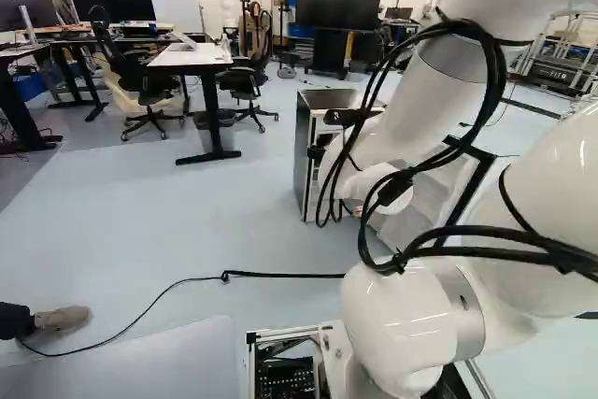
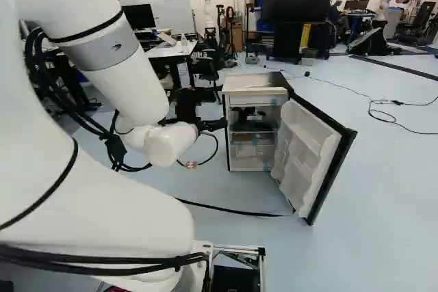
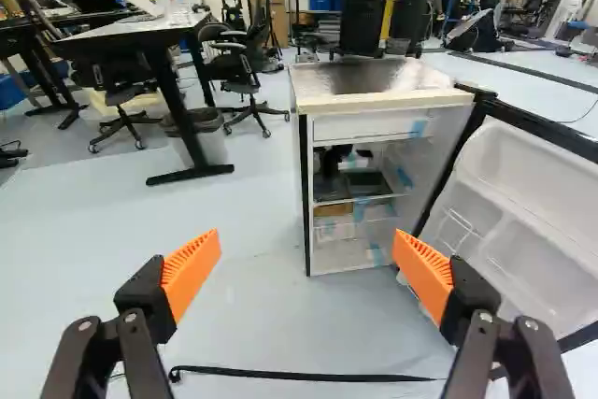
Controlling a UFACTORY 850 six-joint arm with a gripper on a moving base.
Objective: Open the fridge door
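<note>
In the right base view my gripper point(image 2: 217, 124) reaches toward the small fridge point(image 2: 254, 82), in front of its open side. The fridge door point(image 2: 311, 152) stands wide open, swung out to the right, its white inner shelves showing. From the wrist, the gripper point(image 3: 306, 249) has its orange-padded fingers far apart with nothing between them. Ahead of it are the fridge point(image 3: 383, 81) and its exposed shelves; the door point(image 3: 533, 221) is beside and beyond one finger. Whether that finger touches the door I cannot tell. In the left base view my arm hides much of the fridge point(image 1: 304, 151).
A white desk point(image 1: 192, 56) with office chairs point(image 1: 145, 81) stands behind, left of the fridge. A black cable point(image 1: 271, 275) crosses the floor ahead of the base. A person's shoe point(image 1: 62, 319) shows at the left base view's left edge. Another robot point(image 2: 208, 11) stands far back.
</note>
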